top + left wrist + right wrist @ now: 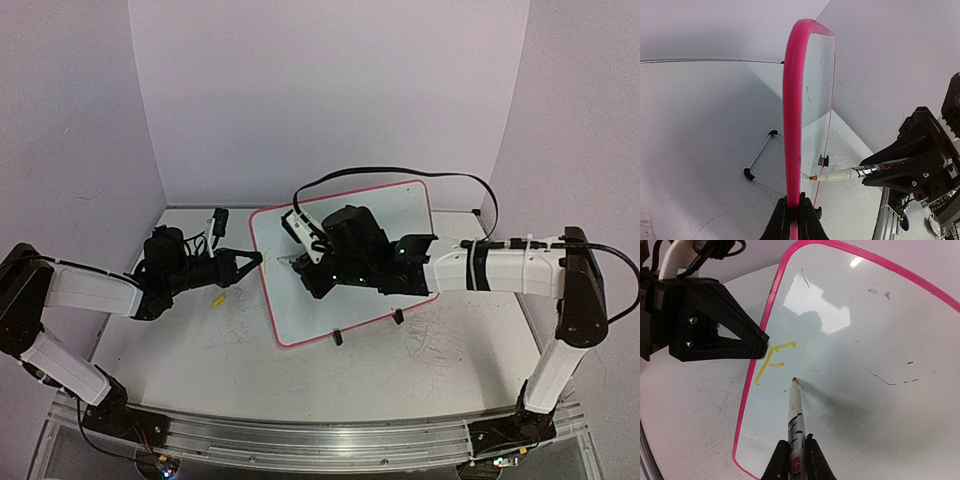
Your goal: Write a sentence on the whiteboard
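The whiteboard (395, 210) stands tilted at mid-table, glossy white with a red-pink rim (792, 100). My left gripper (258, 257) is shut on its left rim, the fingers (794, 210) pinching the pink edge. Over the board's left half, my right gripper (305, 262) is shut on a white marker (795, 405), which the left wrist view also shows (840, 175). The orange tip sits at or just off the surface, right of and below a yellow letter F (771, 362), the only part of the sentence showing. The left gripper's black fingers (760, 342) lie beside that letter.
Two black clip feet (337, 338) (398, 317) hold the board's near edge. A wire stand (760, 155) props it from behind. A small yellow piece (216, 299) lies on the table left of the board. Grey scribbles (430, 345) mark the tabletop. Walls enclose three sides.
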`<act>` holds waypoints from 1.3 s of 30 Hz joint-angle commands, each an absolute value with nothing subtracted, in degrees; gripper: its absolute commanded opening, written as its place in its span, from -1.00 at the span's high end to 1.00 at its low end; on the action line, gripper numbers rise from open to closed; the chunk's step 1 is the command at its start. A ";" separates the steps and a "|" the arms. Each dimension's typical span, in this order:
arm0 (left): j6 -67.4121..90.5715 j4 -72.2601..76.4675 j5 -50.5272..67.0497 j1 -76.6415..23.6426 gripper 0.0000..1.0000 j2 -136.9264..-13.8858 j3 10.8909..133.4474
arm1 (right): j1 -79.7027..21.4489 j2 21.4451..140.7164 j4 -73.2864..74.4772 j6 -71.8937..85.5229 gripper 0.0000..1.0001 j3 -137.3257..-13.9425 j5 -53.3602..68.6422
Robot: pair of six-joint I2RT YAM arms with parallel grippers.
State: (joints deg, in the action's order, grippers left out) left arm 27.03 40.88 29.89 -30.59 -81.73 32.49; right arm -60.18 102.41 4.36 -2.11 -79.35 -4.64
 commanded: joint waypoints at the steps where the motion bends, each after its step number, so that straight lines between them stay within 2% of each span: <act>1: 26.02 41.69 30.82 -30.59 1.00 -79.98 33.39 | -60.42 103.53 3.37 -1.60 1.00 -82.18 -5.44; 39: 25.75 41.51 30.92 -30.59 1.00 -80.01 33.40 | -60.57 105.25 7.67 -1.66 1.00 -82.21 -2.41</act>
State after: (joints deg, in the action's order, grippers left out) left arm 26.98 40.08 29.87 -30.57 -81.69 32.49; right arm -60.20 104.15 6.99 -2.04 -81.03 -2.66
